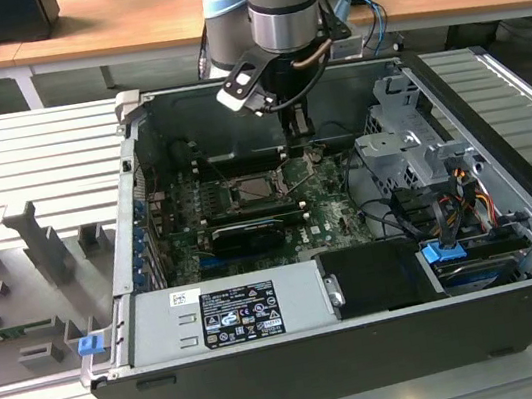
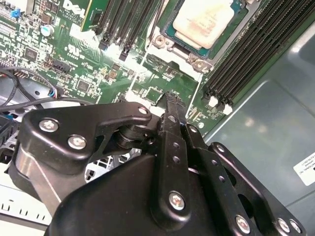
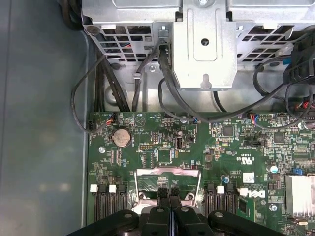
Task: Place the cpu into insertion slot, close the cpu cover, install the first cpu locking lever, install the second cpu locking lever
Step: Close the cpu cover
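Plainly, the cpu (image 2: 204, 19) lies flat in the insertion slot (image 1: 257, 189), pale top up, so the placing step looks done. A silver-grey metal frame (image 2: 172, 46) borders the chip at the end nearest the gripper. I cannot tell whether that is the cpu cover lying shut or only its hinge plate. Long black memory slots (image 2: 246, 54) flank the socket on both sides. In the exterior view they run roughly 9 to 3, much the same way as the line from socket to gripper (a handy guide for any approach).

In that exterior view the gripper (image 1: 301, 148) hangs low inside the open computer case (image 1: 513, 221). The socket sits at about 8 o'clock from its tips, near but apart. The fingertips (image 3: 161, 193) are pressed together, narrow, with nothing visible between them. In the first wrist view they hover just over the frame's edge, and whether they touch it cannot be judged.

The two locking levers are thin, but at least one can be made out. The far side of the socket is cut off in the second wrist view. The gripper's own black body hides the board beneath it in both wrist views.
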Robot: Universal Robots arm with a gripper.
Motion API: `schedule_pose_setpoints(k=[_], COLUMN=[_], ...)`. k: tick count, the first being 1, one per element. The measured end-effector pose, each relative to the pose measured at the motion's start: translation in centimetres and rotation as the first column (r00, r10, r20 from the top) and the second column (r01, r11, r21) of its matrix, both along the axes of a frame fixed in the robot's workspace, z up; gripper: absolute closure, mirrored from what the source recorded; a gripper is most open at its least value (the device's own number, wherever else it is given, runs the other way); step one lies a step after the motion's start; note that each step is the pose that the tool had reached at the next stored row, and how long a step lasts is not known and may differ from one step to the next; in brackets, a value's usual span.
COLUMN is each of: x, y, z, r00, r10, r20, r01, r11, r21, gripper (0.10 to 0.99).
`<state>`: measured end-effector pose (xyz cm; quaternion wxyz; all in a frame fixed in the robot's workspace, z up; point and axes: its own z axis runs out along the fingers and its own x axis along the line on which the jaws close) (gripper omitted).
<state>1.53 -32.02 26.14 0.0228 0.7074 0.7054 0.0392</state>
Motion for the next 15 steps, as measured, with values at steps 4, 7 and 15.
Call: schedule_pose_setpoints(k=[4,7,15], x=[0.18,0.32,0.71], y=[0.00,0.00,0.00], z=[0.00,0.00,0.00], r00=[1.0000,1.0000,1.0000], r10=[0.000,0.000,0.000], r20=[0.0000,0.0000,0.0000], r01=[0.000,0.000,0.000], r11=[1.0000,1.0000,1.0000], r21=[0.000,0.000,0.000], gripper=[0.980,0.980,0.980])
